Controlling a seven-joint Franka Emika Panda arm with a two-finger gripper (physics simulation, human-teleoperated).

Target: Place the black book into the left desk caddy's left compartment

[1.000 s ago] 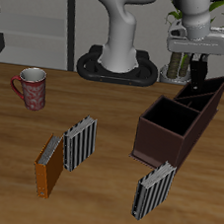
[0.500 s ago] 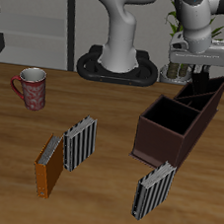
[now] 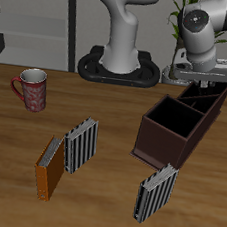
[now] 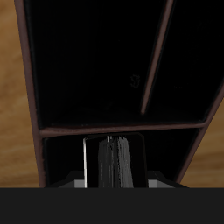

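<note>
No writing but a faint 3 — the desk caddy [image 3: 174,128] is plain brown. The gripper [image 3: 201,80] hangs over its rear compartments, pinching the black book [image 4: 115,163] — divider walls close around.

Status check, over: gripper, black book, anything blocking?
Gripper shut on black book. Book lowered into left desk caddy, not released. No obstruction seen in compartment.

Black book [image 4: 114,162] is held upright inside the dark desk caddy [image 3: 174,128].
</note>
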